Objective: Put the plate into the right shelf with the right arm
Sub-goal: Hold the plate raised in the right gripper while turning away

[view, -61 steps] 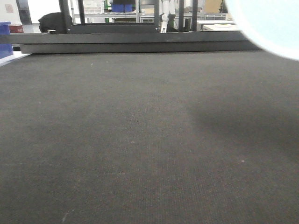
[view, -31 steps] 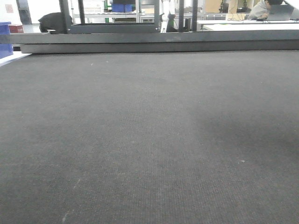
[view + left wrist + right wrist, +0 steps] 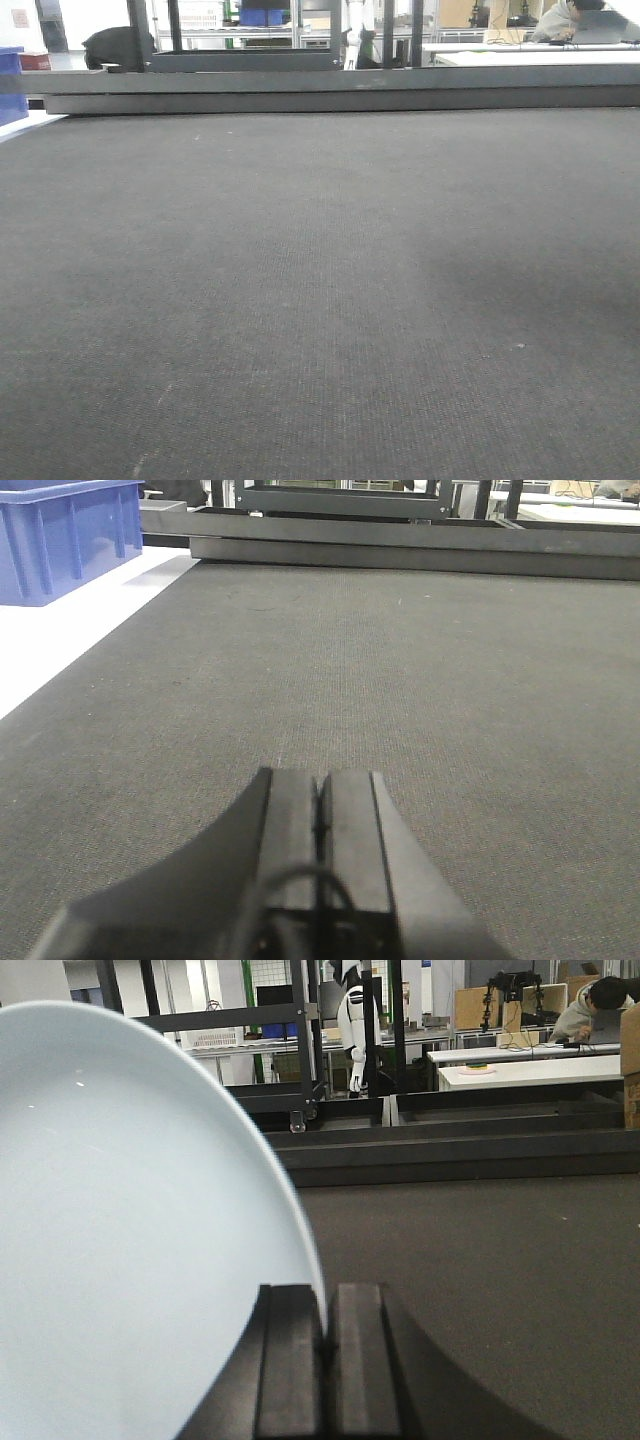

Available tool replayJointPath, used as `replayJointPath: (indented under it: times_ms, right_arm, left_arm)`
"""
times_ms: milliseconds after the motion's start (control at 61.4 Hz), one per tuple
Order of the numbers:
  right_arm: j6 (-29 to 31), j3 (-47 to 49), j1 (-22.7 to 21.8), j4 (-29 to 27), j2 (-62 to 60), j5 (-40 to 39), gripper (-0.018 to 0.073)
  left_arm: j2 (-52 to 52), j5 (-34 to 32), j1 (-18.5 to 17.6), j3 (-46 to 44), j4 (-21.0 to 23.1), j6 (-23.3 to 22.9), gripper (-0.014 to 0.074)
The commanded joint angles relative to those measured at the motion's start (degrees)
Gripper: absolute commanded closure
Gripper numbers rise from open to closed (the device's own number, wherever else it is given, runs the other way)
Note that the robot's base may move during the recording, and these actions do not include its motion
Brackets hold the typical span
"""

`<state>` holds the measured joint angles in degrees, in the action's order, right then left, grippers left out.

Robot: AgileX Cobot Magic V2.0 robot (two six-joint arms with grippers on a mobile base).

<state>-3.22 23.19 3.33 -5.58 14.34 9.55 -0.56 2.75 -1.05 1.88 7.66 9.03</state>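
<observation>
- While the right arm [image 3: 322,1360] has its jaws closed on the plate [image 3: 130,1240], they pinch its rim at the bottom, with the dark counter [image 3: 480,1280] behind.
- The plate's pale, faintly blue face fills the left half of the right wrist view, and its rim curves from the top left down to the jaws.
- The left arm [image 3: 320,830] has its jaws pressed together with nothing between them, low over the counter's grey mat.
- A blue bin [image 3: 60,530] stands at the far left on a white strip beside the mat.
- Beyond the counter's far edge stand a white humanoid figure [image 3: 352,1020] and a metal rack [image 3: 230,30], and a person [image 3: 600,1005] bends over a desk.
</observation>
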Motion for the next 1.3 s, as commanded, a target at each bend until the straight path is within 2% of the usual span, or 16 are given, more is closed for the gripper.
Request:
replayJointPath:
  times_ms: [0,1287]
  right_arm:
    - [0.38,1.72,-0.17,0.02,0.36,-5.16,0.0509]
    - [0.38,1.72,-0.17,0.02,0.36,-5.16,0.0509]
  left_arm:
    - [-0.59,-5.16,-0.11,0.59,0.47,-0.4,0.0724]
    - [-0.59,-5.16,-0.11,0.59,0.47,-0.4,0.0724]
